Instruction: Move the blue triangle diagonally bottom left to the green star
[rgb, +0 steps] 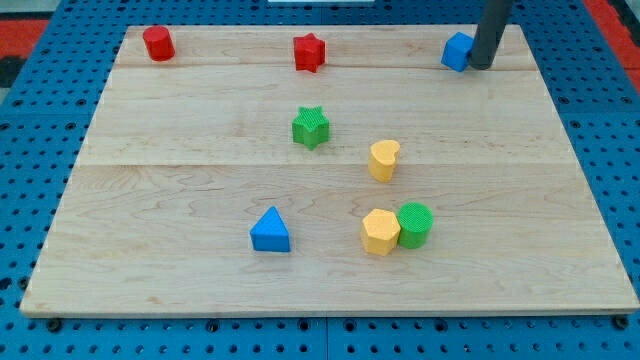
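Your tip sits far right, beside the blue block; no fingers exist. The blue triangle looks already near-left of the green star.

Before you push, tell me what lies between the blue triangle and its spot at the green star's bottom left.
Nothing visible does. The blue triangle sits below the green star, with bare board between. My tip is far off at the view's top right, beside the blue cube.

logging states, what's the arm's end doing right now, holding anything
No pincer: my tip holds nothing, at the view's top right, beside the blue block.
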